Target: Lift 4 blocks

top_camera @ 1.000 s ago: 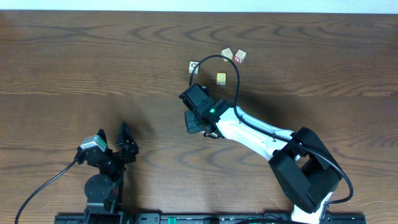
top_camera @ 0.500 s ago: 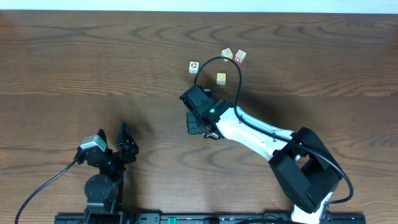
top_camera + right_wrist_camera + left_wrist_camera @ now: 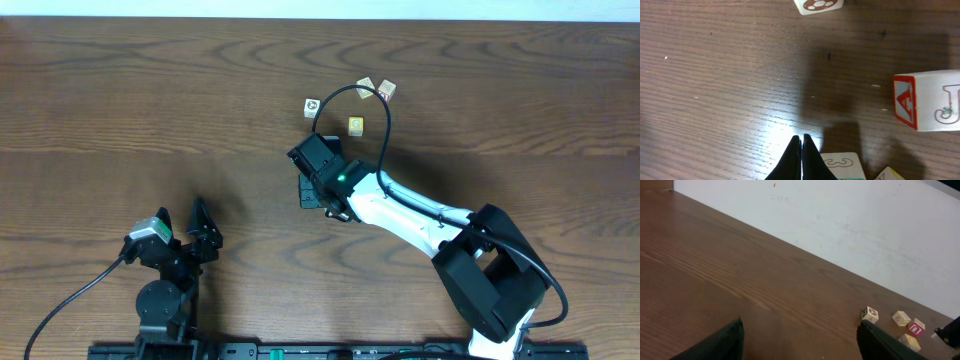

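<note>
Task things: we see more than four blocks [image 3: 900, 318] resting on the table [image 3: 120, 90], four of them in a loose cluster at about 12 to 1 o'clock of the overhead picture's centre. None is held by either arm.
Soccer-ball block [image 3: 313, 105]: it has a white face and sits at the 9 o'clock end of the cluster, apart from the other three.
Pale yellow block [image 3: 366, 87] and red-faced block [image 3: 386, 90]: they lie just beside each other along the far side, and we cannot tell whether they touch.
Yellow-faced block [image 3: 356, 125]: it is the nearest of the four to the arms, at about 6 o'clock of the pale yellow block.
Right gripper [image 3: 801, 145]: we see its fingers pressed together to a point, with nothing between them.
Right arm, overhead: its black wrist sits at 6 o'clock of the soccer-ball block, near the cluster but apart from it.
Right wrist view: the closed fingers rise from 6 o'clock. The soccer-ball face is cut off at 12 o'clock, and a red-edged white block lettered J lies at 3 o'clock. A green-edged white face sits at 5 o'clock, just beside the fingers, and we cannot tell whether it touches them.
Left gripper [image 3: 800, 327]: its jaws stand wide apart and empty. In the overhead view it sits at 7 o'clock, well apart from the blocks.
Left wrist view: we look across bare wood to a white wall [image 3: 840, 220], with the cluster at 4 o'clock.
Cable [image 3: 383, 120]: black — it arcs from the right wrist across the cluster in the overhead view.
</note>
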You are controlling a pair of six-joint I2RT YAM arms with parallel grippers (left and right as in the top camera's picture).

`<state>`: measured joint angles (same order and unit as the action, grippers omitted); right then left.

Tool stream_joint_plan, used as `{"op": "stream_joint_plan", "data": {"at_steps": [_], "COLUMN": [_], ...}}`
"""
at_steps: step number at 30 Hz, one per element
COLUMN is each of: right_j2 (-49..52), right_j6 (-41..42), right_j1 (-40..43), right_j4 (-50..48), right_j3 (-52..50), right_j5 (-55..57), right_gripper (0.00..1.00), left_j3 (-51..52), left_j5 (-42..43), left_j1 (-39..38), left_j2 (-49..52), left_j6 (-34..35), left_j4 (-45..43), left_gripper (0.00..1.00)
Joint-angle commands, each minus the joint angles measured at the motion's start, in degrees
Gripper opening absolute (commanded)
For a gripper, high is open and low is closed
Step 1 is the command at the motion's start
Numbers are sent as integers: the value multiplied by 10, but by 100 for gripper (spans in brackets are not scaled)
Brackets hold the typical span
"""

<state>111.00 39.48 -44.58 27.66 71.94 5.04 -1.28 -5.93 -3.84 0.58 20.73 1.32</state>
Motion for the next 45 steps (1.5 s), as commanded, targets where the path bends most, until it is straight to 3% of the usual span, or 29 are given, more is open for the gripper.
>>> {"op": "stream_joint_plan", "data": {"at_steps": [1, 8, 16, 22, 45], "right_j2": [7, 7, 7, 7, 7], "right_j6": [8, 5, -71, -74, 42], "right_j1": [-5, -6, -27, -34, -35], "right_j4": [4, 19, 17, 23, 60], "right_j3": [2, 2, 2, 2, 2], "right_j5": [22, 19, 7, 6, 68], "right_gripper": [1, 1, 1, 1, 1], "left_j3": [10, 10, 10, 10, 10], "left_j5": [-6, -6, -6, -6, -6], "left_j1": [3, 3, 3, 3, 3], "left_j2": [-3, -3, -3, -3, -3], "left_j6": [-5, -5, -5, -5, -5], "left_j4": [23, 23, 23, 23, 23], "left_gripper": [73, 73, 73, 73, 73]}}
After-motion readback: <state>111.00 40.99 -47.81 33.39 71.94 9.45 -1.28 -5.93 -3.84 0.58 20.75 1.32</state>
